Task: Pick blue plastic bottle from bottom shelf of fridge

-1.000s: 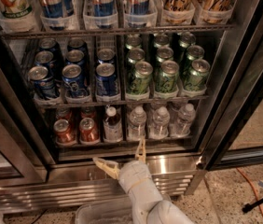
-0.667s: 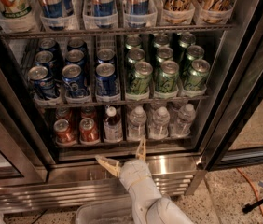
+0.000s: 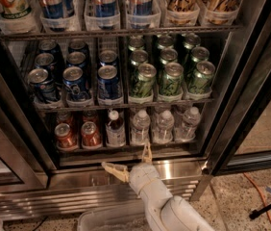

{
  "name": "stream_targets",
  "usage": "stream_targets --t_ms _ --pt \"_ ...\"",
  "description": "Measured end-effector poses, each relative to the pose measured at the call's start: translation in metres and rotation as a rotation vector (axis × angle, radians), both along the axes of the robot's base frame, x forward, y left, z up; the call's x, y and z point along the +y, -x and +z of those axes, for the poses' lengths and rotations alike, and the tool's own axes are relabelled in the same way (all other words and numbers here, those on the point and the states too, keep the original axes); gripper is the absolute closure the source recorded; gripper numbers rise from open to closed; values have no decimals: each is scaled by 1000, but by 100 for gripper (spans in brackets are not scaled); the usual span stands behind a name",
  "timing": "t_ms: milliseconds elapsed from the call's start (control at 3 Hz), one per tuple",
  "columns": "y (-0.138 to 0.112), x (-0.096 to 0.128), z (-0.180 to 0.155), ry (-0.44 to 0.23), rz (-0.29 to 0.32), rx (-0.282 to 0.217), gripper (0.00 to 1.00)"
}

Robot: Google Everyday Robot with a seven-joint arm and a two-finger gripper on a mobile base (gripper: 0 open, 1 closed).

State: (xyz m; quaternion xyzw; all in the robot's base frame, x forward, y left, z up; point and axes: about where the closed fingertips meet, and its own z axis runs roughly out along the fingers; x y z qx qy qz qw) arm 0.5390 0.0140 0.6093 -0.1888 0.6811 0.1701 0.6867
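The fridge [image 3: 231, 81] stands open with wire shelves of cans and bottles. On its bottom shelf [image 3: 126, 147] the blue plastic bottle [image 3: 115, 129] stands upright: white cap, dark reddish-brown drink, pale label. It sits between the red cans [image 3: 79, 134] on its left and the clear water bottles [image 3: 163, 126] on its right. My gripper [image 3: 129, 161] is open, its two tan fingers spread wide, just in front of and below the shelf's front edge, a little right of the bottle. It holds nothing.
Blue cans [image 3: 75, 81] and green cans [image 3: 171, 76] fill the rack above. The steel base panel [image 3: 78, 186] lies under the gripper. The dark-framed glass door [image 3: 265, 66] stands open at the right. An orange cable [image 3: 263, 196] lies on the speckled floor.
The gripper has shifted slightly right and forward toward the bottom shelf, staying open. Nothing in the fridge has moved.
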Motion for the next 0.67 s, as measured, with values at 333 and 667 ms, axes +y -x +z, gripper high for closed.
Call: stream_targets --t_ms 333,667 --pt "-4 1 -7 -19 62 2 0" --pt "-4 9 -10 -30 103 -14 0"
